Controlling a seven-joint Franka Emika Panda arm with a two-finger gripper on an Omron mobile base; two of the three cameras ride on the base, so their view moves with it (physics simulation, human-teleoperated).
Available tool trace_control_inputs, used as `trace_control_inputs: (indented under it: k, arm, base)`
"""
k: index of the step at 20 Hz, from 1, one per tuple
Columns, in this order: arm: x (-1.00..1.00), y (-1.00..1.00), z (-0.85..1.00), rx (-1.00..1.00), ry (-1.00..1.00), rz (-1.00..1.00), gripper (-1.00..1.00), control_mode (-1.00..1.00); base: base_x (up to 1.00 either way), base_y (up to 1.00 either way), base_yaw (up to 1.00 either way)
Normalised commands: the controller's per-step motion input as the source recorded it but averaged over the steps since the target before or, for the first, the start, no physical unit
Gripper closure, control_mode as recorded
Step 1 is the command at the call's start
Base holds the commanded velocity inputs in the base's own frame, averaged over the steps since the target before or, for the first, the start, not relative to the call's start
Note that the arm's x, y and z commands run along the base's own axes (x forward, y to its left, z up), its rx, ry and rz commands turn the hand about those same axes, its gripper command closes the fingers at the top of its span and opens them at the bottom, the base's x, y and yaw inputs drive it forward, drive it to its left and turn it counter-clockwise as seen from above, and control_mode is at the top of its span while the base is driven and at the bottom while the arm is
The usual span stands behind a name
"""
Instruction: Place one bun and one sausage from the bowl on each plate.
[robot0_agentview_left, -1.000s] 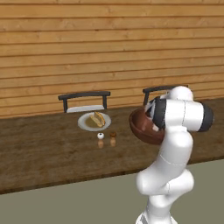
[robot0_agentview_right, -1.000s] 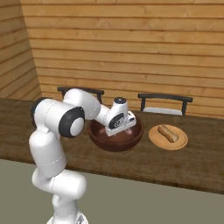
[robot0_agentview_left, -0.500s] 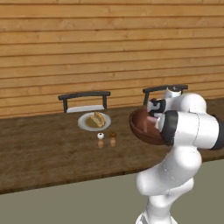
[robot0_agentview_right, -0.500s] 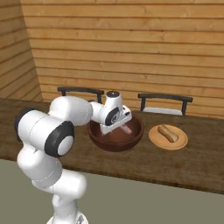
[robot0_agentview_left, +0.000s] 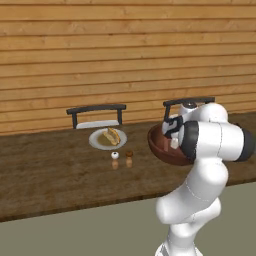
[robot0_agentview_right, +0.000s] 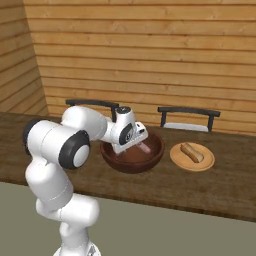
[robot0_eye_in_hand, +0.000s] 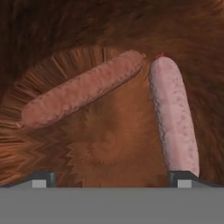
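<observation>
white arm reaches from lower left, gripper (robot0_agentview_right: 136, 146) dipped into the dark bowl (robot0_agentview_right: 155, 157) on the wood surface (robot0_agentview_right: 150, 185); jaws hidden by the hand. one sausage (robot0_agentview_right: 145, 147) shows inside, just right of the hand. tan plate (robot0_agentview_right: 206, 163) w/ a bun (robot0_agentview_right: 192, 152) sits just right of bowl, two dark chair backs behind.

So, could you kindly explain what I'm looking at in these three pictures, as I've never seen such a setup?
It is a simulated kitchen. The white machine is a robot arm on a driving base. Two pictures come from cameras on that base, behind the arm to its left and right; the third looks along its gripper.

On the wooden counter stand a dark bowl, two plates, each carrying a bun, and two small shakers.

The gripper is open, holding nothing, reaching into the bowl over two sausages.
</observation>
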Motion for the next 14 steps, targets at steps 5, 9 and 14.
trace_control_inputs:
  k: [5,9,14]
  arm:
    - [0.17,0.00,0.01,0.00,-0.02,-0.03,-1.00,-1.00]
    - [0.59,-0.08,-0.13,0.00,0.00,0.00,-1.00,-1.00]
    - [0.57,-0.25,0.00,0.00,0.02,0.00,-1.00,-1.00]
  base:
    - [0.00,0.00,0.00]
    - [0.00,0.00,0.00]
    - [0.00,0.00,0.00]
